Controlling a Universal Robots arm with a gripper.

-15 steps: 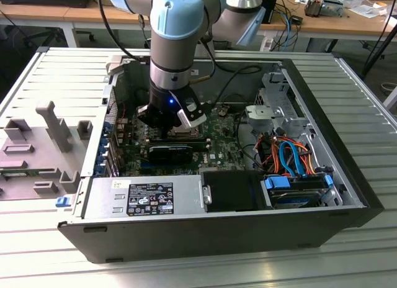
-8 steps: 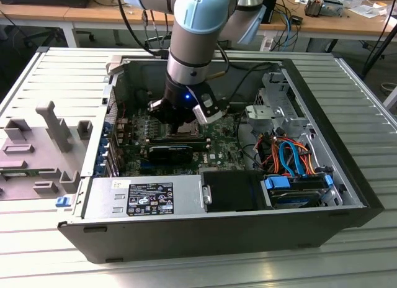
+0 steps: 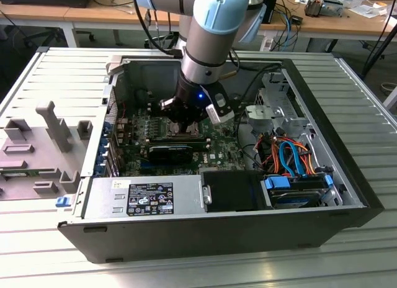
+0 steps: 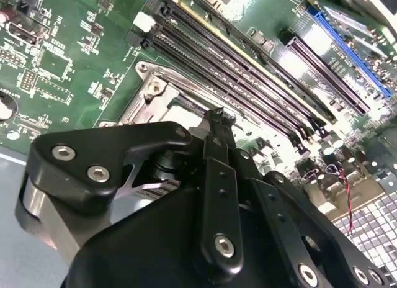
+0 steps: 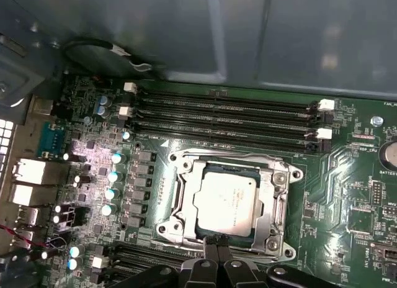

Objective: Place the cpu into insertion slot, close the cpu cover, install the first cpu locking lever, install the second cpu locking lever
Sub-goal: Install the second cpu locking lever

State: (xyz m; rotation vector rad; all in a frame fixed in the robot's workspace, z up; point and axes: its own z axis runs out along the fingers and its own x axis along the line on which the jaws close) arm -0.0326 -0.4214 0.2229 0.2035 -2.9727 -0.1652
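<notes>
The cpu sits in the insertion slot, just beyond the jaws.

Little print legible: label on power supply and markings on cpu too small.

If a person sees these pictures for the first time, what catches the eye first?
The silver cpu lies in its socket under the cpu cover, in the middle of the green board. The black claw sits at the socket's edge, with long dark memory slots beside the socket.
</notes>
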